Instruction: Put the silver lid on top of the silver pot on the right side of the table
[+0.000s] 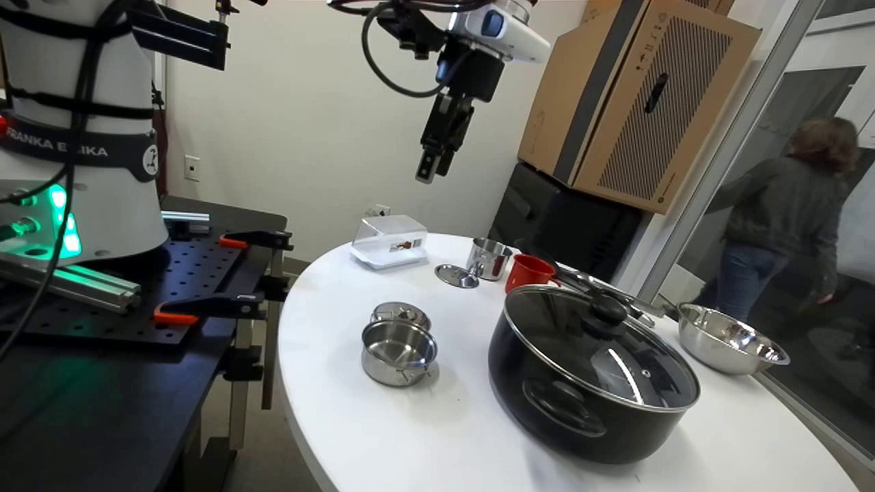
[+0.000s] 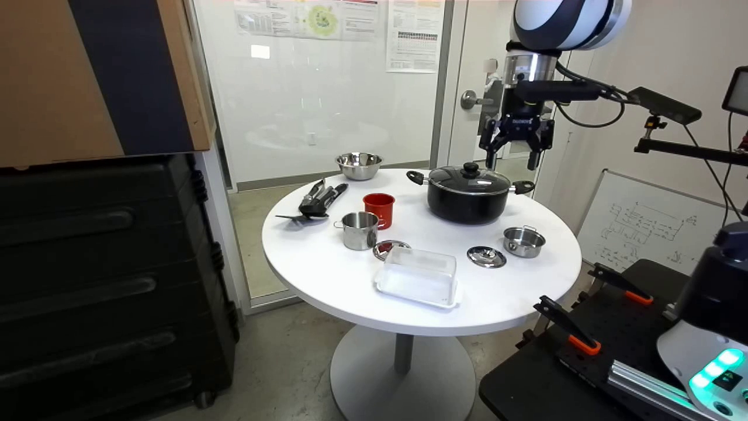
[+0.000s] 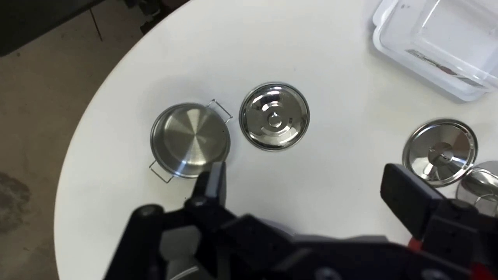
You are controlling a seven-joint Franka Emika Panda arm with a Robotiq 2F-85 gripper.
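My hand [image 2: 512,161] hangs unclenched above the desk [image 2: 312,254], spread wide. In the wrist view, the silver lid [image 3: 274,116] lies knob-up just beside the silver pot [image 3: 190,138], between two and three o'clock from it.

Silver lid [image 3: 274,116], silver pot [image 3: 190,138], red mug [image 2: 379,213]

"FRANKA EMIKA" on the robot base's [image 1: 113,208] dark band [image 1: 106,154], a cable [image 1: 83,102] over the M; posters [image 2: 413,44] and whiteboard [image 2: 657,219] are illegible.
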